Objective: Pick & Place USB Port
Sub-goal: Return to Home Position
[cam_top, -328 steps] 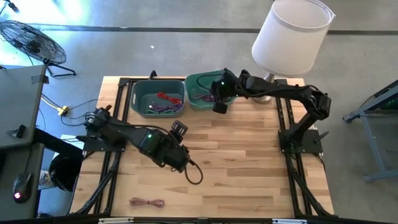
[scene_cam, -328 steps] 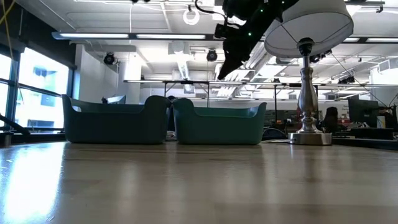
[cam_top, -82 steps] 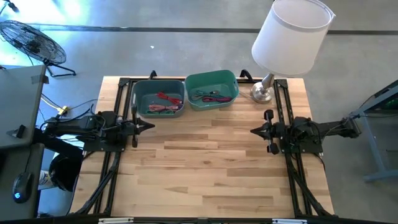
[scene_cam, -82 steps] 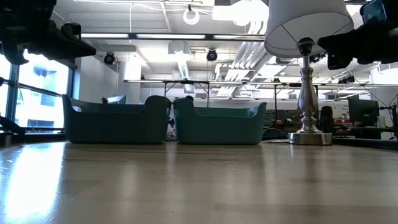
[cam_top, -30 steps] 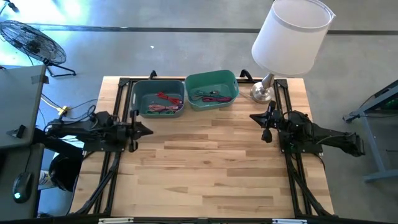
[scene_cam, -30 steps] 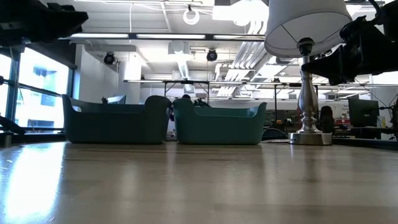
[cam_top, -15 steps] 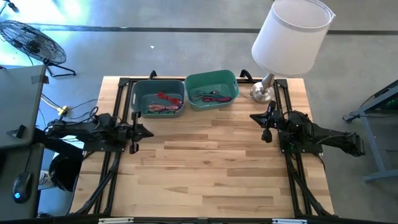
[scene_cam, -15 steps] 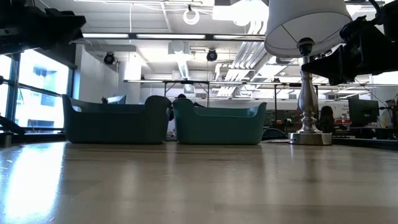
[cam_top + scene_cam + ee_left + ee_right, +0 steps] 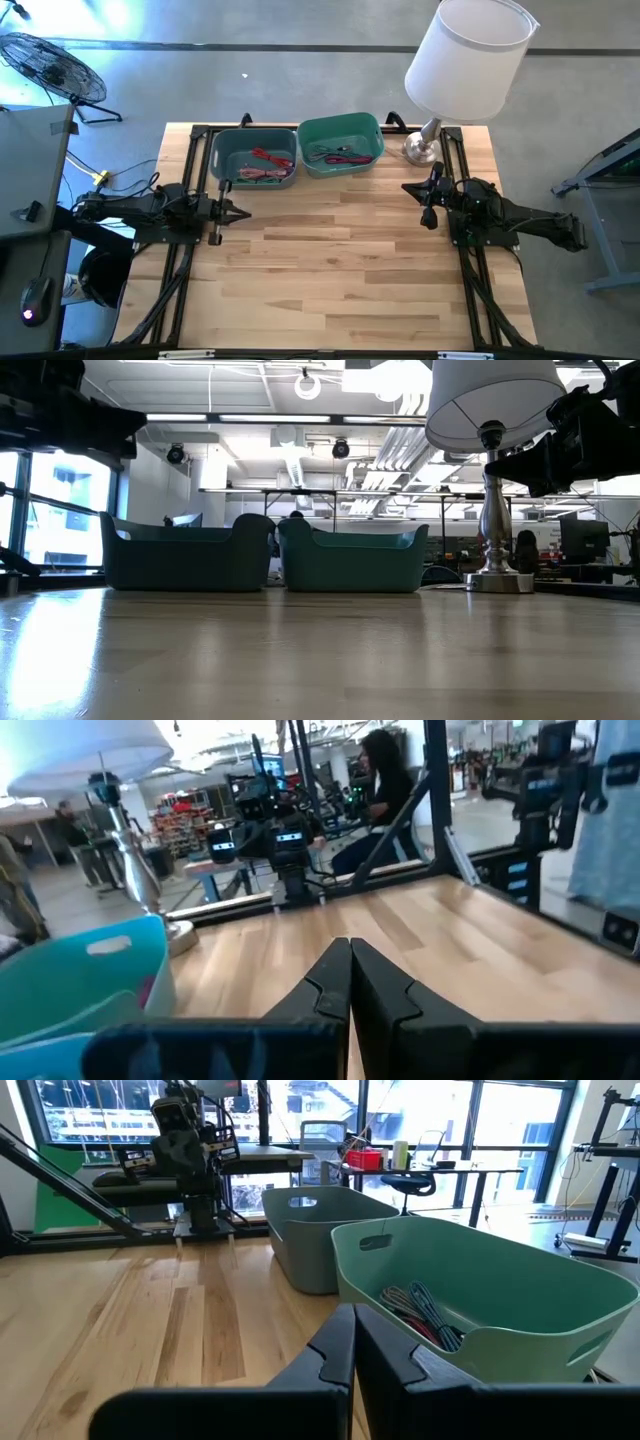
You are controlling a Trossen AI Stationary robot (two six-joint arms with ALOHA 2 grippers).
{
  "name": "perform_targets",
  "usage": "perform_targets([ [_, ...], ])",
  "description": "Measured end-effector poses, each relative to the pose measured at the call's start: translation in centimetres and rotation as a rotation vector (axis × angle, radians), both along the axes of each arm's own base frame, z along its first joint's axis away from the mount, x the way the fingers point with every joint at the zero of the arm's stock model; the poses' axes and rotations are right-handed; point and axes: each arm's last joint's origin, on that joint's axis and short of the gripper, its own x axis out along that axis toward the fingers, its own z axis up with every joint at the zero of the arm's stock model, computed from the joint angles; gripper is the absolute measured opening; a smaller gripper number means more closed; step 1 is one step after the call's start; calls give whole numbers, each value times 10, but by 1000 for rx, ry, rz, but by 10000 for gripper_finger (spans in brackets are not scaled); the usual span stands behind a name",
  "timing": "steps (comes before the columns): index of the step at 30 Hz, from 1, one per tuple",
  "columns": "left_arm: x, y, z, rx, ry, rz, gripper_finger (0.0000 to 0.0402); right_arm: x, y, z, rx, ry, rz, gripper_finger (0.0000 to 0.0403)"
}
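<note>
- Back-centre of the table: blue bin (image 9: 254, 160) and green bin (image 9: 340, 145) sit side by side, the green one nearer the lamp.
- Blue bin holds a tangle of red and purple cables (image 9: 262, 172). Green bin holds dark and pink cables (image 9: 336, 153), loose on its floor.
- My left pincer (image 9: 243, 212): raised over the table's left side, just in front of the blue bin's corner, pointing across at the other arm. Fingers pressed flat together, nothing between them.
- My right pincer (image 9: 405, 187): raised over the right side, near the lamp's base, pointing inward. Fingers closed against each other, empty.
- Both arms are folded back over the black frames (image 9: 186, 262) along the table's two sides.
- Table (image 9: 340, 270): pale wood planks; glossy in the low view, with window light reflected on the left.
- Lamp (image 9: 468, 58): white shade, metal stem, round base on the back-right corner, just beside the green bin.
- Around the table: grey concrete floor, floor fan (image 9: 50, 70) off the back-left, and a grey desk (image 9: 30, 170) to the left with a mouse (image 9: 33, 300) glowing red.
- Low view behind the bins: strip lights, ceiling ducting, big windows on the left, benches and gear further back.
- Left wrist view: a person (image 9: 385, 775) seated beyond the table, behind my right arm.
</note>
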Motion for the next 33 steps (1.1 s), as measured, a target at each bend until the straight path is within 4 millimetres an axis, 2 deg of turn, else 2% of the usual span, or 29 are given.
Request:
perform_targets([
  [9, 0, 1, -1, -108, 15, 10, 0, 0, 0, 0, 0, 0, 0, 0],
  [33, 0, 1, -3, -108, 42, 13, 0, 0, 0, 0, 0, -1, 0, 0],
])
